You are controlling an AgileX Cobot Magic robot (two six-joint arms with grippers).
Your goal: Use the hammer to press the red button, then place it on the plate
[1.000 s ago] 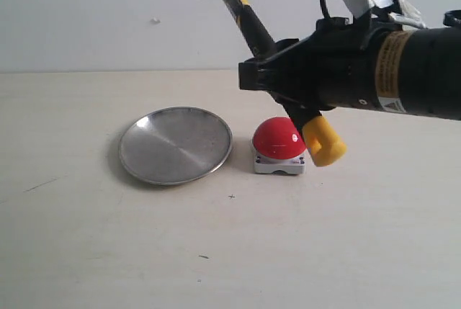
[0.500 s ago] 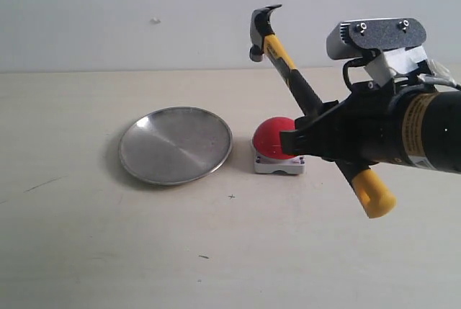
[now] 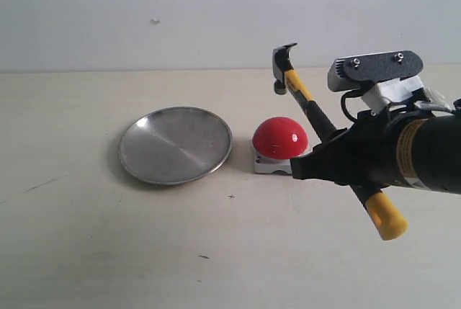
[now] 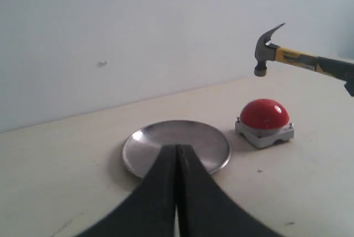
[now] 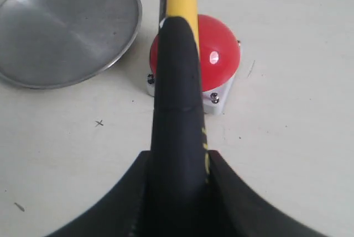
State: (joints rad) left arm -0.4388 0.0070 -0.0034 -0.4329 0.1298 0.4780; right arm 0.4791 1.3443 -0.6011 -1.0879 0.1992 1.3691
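My right gripper (image 3: 320, 159) (image 5: 178, 157) is shut on the black handle of the hammer (image 3: 311, 106) (image 5: 177, 77). The hammer slants up and away, its dark head (image 3: 282, 64) (image 4: 266, 46) hanging in the air above the red button (image 3: 279, 137) (image 4: 264, 114) (image 5: 222, 54) without touching it. Its yellow end (image 3: 389, 224) sticks out below the gripper. The silver plate (image 3: 175, 145) (image 4: 199, 137) (image 5: 66, 27) lies empty just left of the button. My left gripper (image 4: 177, 148) is shut on nothing, high over the table in front of the plate; it does not show in the exterior view.
Everything sits on a pale beige tabletop (image 3: 108, 251) with a few small dark marks (image 3: 231, 196). A plain white wall (image 3: 144, 14) rises behind the table's far edge.
My right arm has come down and drawn back to the right with the hammer. The hammer head dropped from the top of the view to just above the button.
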